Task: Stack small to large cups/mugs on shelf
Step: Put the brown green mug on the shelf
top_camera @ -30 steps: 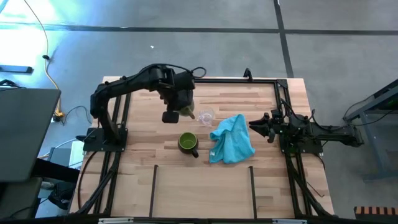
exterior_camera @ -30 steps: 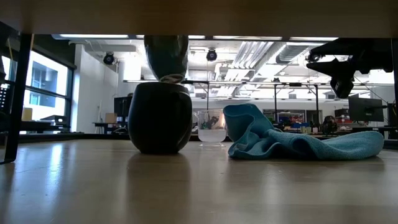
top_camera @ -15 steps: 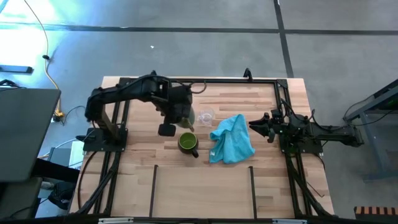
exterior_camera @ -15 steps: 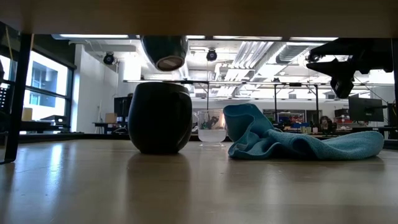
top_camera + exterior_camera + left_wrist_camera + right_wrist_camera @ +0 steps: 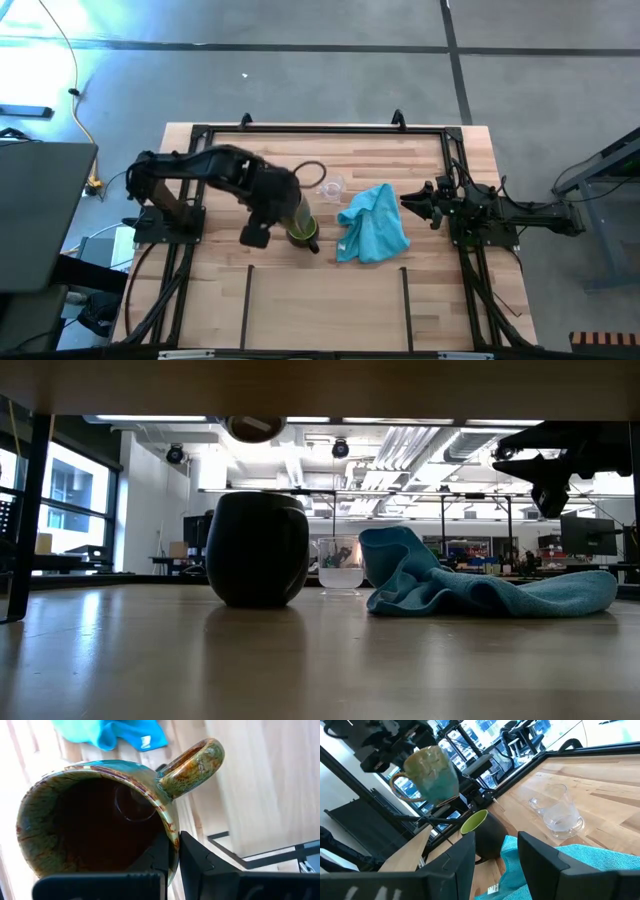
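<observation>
A light wooden counter framed by black metal rails is seen from above on a grey floor, and an office space with ceiling lights lies beyond it in the low view. Near the front edge, the shelf is formed by a strip of the wood divided into bays by short thin black bars.

Behind that strip, about the middle of the counter, the green handled mug stands upright, its dark outside filling the foreground of the low view. The left end effector is held above it, clamped shut on the rim of the brown/tan handled mug. That mug is carried clear of the wood and tilted, with its mouth turned toward the wrist camera and its handle pointing away from the fingers. Only its underside is seen at the top of the low view, above the green mug.

A turquoise cloth lies crumpled just beside the green mug, toward the right edge. Farther back, the clear glass cup stands upright on the wood, close to the cloth's rear corner.

The right end effector is held near the right edge, beyond the cloth, with its fingers spread apart and nothing between them.
</observation>
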### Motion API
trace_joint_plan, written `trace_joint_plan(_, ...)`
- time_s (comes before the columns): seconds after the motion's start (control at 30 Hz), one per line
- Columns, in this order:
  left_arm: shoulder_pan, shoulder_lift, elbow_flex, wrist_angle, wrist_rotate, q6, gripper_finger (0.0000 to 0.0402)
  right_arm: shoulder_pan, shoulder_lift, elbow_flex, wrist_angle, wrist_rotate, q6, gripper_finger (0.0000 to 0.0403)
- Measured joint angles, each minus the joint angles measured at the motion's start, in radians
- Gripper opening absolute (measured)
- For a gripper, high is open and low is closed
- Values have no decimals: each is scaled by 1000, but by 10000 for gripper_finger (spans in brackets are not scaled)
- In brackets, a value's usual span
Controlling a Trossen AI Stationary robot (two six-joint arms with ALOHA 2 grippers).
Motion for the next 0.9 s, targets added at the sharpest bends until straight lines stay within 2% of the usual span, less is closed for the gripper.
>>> trace_joint_plan(0.53,-212,1,0,1,-12,-113,8,0,0,0,0,-2,56,140)
trace_joint_plan(0.9,-336,11,1,4,-70,-196,8,0,0,0,0,-1,53,140)
